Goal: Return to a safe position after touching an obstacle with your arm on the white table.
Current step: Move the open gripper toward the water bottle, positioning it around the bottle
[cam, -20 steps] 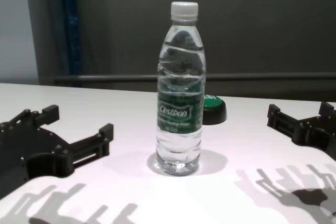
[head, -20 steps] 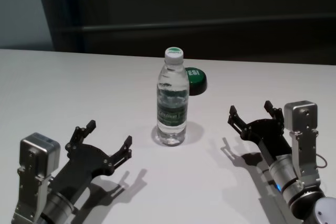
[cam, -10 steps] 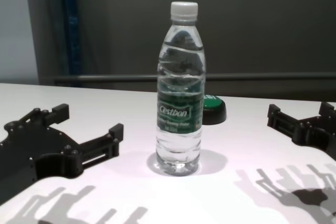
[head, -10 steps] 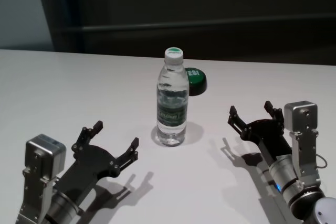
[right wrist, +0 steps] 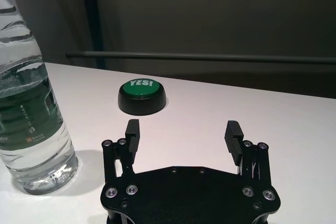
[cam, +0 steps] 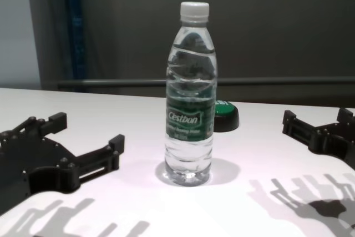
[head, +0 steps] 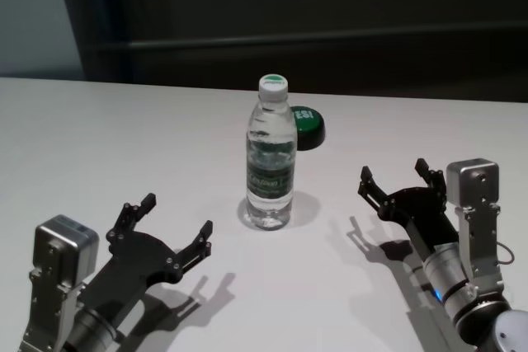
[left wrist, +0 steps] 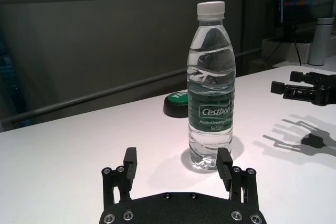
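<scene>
The bottle is seen standing upright near the middle of the white worktop, its white cap on and its green label facing the robot. It is touched by nothing. A low black button with a green top is set just behind it, at about 1 o'clock from the bottle, close to it but apart from it.

The left gripper is held low over the worktop at about 7 o'clock from the bottle, near it but clearly apart. Its jaws are released, spread wide with nothing between them, and are pointed toward 1 o'clock. In the left wrist view the bottle is seen beyond the left gripper, more in line with one finger than with the gap; a strip of bare worktop lies between them.

The right gripper is parked at about 4 o'clock from the bottle, well apart from it, just above the worktop. Its jaws are likewise released and empty. In the right wrist view the button is seen ahead of the right gripper, with the bottle off to one side.

Shadows of both grippers are cast on the worktop beneath them.
</scene>
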